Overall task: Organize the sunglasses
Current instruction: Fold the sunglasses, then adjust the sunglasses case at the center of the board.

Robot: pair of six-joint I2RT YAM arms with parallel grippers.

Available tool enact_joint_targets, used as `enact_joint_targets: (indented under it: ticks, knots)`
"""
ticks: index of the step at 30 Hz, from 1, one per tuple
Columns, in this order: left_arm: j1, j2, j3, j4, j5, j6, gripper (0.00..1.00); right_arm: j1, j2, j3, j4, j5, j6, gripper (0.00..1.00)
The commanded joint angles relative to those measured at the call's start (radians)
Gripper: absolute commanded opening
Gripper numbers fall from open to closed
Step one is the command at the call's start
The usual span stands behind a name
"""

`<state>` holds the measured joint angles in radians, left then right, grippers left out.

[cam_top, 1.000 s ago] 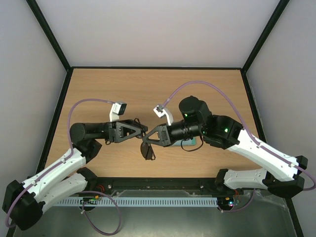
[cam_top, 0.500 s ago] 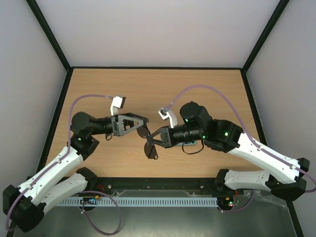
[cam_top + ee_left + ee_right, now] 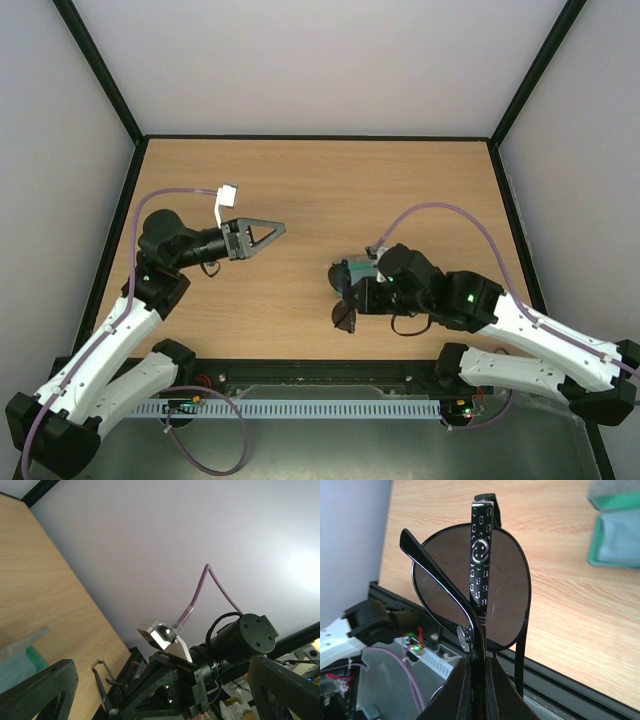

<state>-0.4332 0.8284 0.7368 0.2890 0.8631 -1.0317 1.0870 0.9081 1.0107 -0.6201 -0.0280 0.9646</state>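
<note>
- Wood-grain tabletop [image 3: 330, 185] fills the middle of the overhead view, black-edged, with plain pale walls [image 3: 320, 60] on three sides.
- Left gripper [image 3: 274, 231], at middle left, hangs with jaws spread and nothing between them.
- Right gripper [image 3: 478, 665] is clamped on a temple of the sunglasses [image 3: 492, 595], lower centre-right, near the table's front edge.

We see a light wooden table [image 3: 300, 180] with a dark rim all round. One thing lies on it: an open case [image 3: 350, 272] with a green lining. It sits a little right of the middle, in the half toward the near edge, and an arm partly hides it. From the right wrist view, a pale blue cloth [image 3: 622, 537] appears to lie inside the case.
</note>
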Motion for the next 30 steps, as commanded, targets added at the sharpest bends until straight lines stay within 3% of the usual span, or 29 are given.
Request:
enact_joint_targets:
  ticks: [1,15,23,30]
  knots:
    - [0.011,-0.047,-0.035,-0.078,-0.003,0.049,0.96,0.004,-0.11,-0.111,-0.048,0.044,0.12,0.01]
    - [0.035,-0.081,-0.084,-0.159,0.001,0.111,0.96,-0.01,-0.246,-0.436,-0.079,0.231,0.371,0.01]
    - [0.048,-0.001,-0.086,-0.18,-0.008,0.14,0.96,-0.265,-0.236,-0.555,-0.011,0.139,0.293,0.01]
    - [0.053,0.121,-0.098,-0.113,-0.011,0.127,0.96,-0.408,-0.148,-0.576,0.075,0.103,0.214,0.01]
